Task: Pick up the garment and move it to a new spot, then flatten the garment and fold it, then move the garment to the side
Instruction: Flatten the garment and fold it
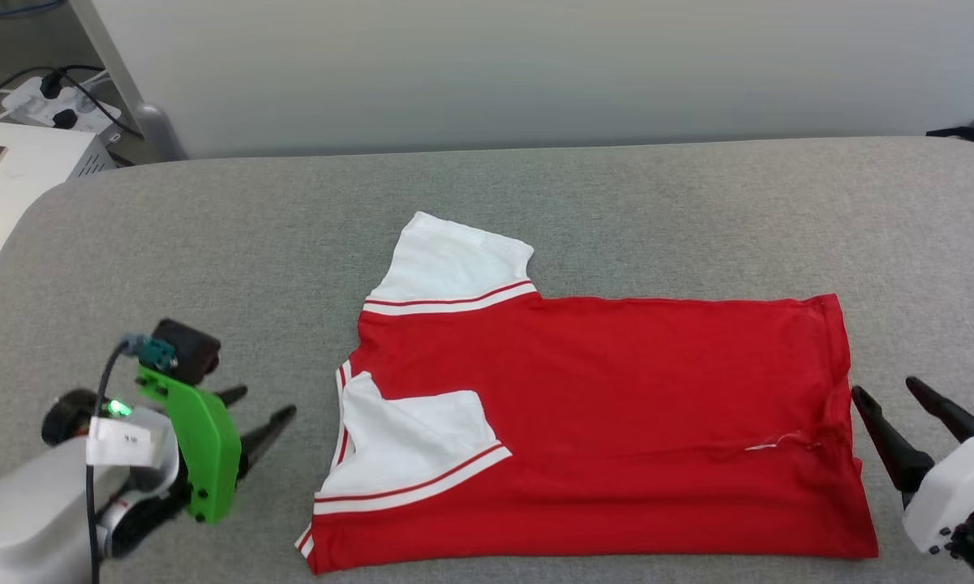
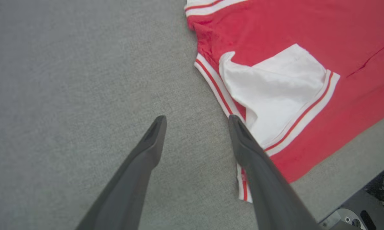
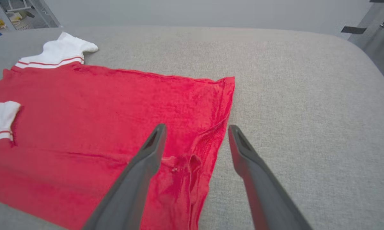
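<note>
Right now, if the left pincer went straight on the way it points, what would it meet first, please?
Probably the grey cushion just ahead, as the open left pincer seems tilted down at it. If it skims above the surface, the striped neckline of the T-shirt comes first; depth is unclear.

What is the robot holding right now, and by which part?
Nothing. Both stand open and empty: the left pincer near the sleeve end of the red, white-sleeved soft fabric T-shirt, the right pincer near its hem.

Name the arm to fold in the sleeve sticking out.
Probably left: the sleeve lies at the collar end of the shirt, nearer the open left gripper; the open right gripper sits beside the hem.
</note>
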Motion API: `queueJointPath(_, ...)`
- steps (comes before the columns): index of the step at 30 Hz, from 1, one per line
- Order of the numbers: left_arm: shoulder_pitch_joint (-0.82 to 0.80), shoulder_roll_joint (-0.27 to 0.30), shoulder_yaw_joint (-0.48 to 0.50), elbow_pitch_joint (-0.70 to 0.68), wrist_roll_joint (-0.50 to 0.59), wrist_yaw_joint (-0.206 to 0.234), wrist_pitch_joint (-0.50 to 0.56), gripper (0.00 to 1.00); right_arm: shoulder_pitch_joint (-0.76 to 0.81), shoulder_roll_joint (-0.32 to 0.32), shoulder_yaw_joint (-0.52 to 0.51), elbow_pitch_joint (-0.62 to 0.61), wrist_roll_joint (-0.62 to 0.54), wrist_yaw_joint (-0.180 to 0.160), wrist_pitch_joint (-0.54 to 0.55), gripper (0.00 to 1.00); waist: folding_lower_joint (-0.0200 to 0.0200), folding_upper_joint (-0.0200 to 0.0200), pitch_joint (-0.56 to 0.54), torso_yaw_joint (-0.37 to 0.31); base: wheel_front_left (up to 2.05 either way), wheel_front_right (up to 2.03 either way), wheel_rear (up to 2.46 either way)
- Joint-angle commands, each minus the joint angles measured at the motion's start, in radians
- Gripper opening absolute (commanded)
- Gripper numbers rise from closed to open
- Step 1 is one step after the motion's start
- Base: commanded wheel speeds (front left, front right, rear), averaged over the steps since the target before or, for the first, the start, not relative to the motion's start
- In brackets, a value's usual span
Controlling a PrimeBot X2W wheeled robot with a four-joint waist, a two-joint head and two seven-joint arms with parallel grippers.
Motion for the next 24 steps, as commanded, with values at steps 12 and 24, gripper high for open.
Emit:
queueJointPath(12, -0.32, -0.069, 0.112, 0.097, 0.112, 0.059, -0.049, 1.0, -0.064, 0.229, -0.17, -0.148, -0.274, -0.001, -0.235, 1.0, 0.0, 0.0, 0.138, -0.069, 0.0, 0.0, 0.0)
queueJointPath(24, -0.723, -0.244, 0.064, 0.305, 0.039, -0.041, 0.422, 1.0, -0.141, 0.305, -0.12, -0.239, -0.355, -0.001, -0.263, 1.0, 0.0, 0.0, 0.374, -0.147, 0.0, 0.0, 0.0)
